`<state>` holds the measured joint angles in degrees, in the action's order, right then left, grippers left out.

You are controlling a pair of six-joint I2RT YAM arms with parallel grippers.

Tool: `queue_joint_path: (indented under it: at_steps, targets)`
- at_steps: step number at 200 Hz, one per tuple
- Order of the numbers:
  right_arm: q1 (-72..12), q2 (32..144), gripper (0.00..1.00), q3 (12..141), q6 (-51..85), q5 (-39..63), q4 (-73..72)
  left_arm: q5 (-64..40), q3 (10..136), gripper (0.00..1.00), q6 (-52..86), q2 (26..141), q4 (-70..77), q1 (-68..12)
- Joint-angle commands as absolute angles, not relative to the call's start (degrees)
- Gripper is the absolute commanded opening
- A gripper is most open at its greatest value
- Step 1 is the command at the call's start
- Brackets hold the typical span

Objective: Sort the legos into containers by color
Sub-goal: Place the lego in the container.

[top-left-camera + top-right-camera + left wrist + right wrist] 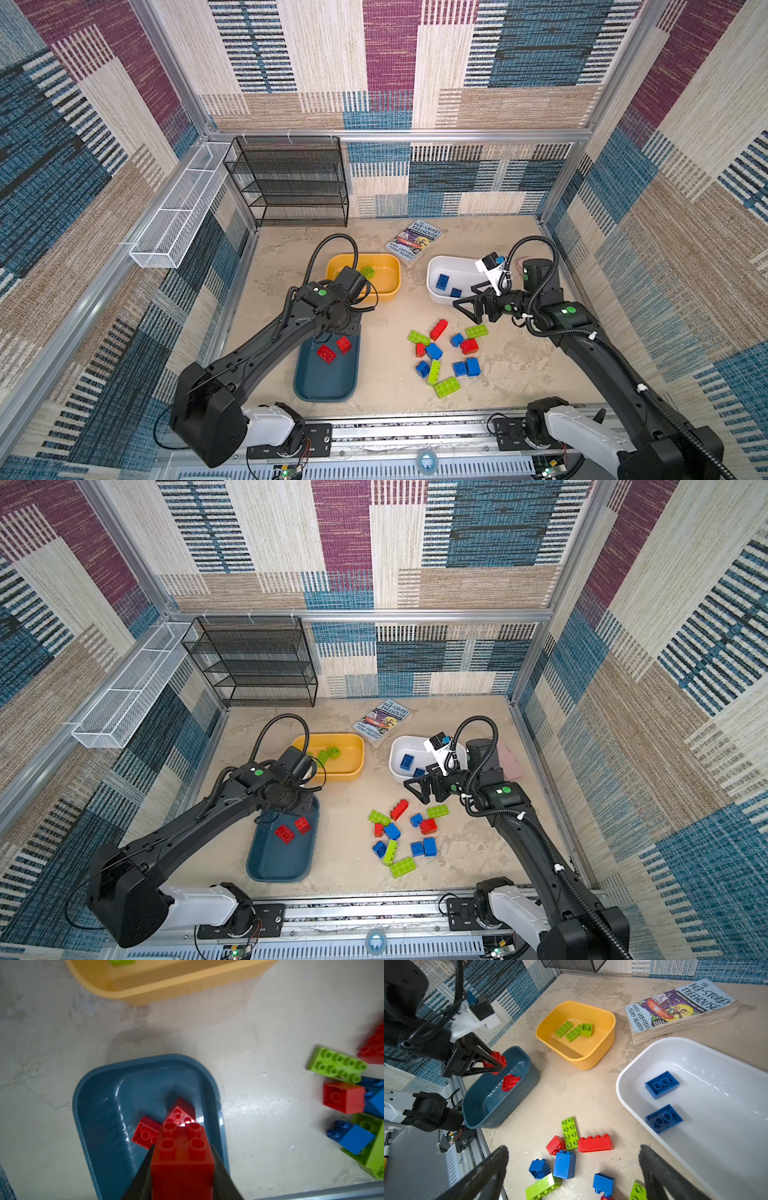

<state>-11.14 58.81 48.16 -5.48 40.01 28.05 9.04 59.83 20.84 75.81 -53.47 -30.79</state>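
The legos (434, 351) look light, rigid, slick: squeeze flat sides, as the left gripper (497, 1064) pinches a red brick (182, 1159); the right gripper (464, 296) gapes empty.

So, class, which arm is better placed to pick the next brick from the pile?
Likely right: the right hand is open, empty, by the loose pile; the left hand holds a red brick over the teal bin.

A paperback (414, 242) lies near a black wire shelf (291, 183) and mesh basket (176, 216).
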Motion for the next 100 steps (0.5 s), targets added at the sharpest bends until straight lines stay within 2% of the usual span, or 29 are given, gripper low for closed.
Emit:
queue_joint_path:
  at_steps: [1,49,100]
  targets:
    - [-11.2,58.8,0.99,48.0,-5.8,41.4,26.0,10.8,56.6,0.29,23.7,76.1,-47.6,-27.0]
    - [-11.2,57.9,0.99,47.7,-5.7,40.5,27.0,13.7,53.4,0.29,23.3,81.9,-42.3,-23.4]
    - [-11.2,58.2,0.99,47.8,-5.5,40.3,26.9,10.1,53.9,0.52,23.0,80.6,-44.0,-23.4]
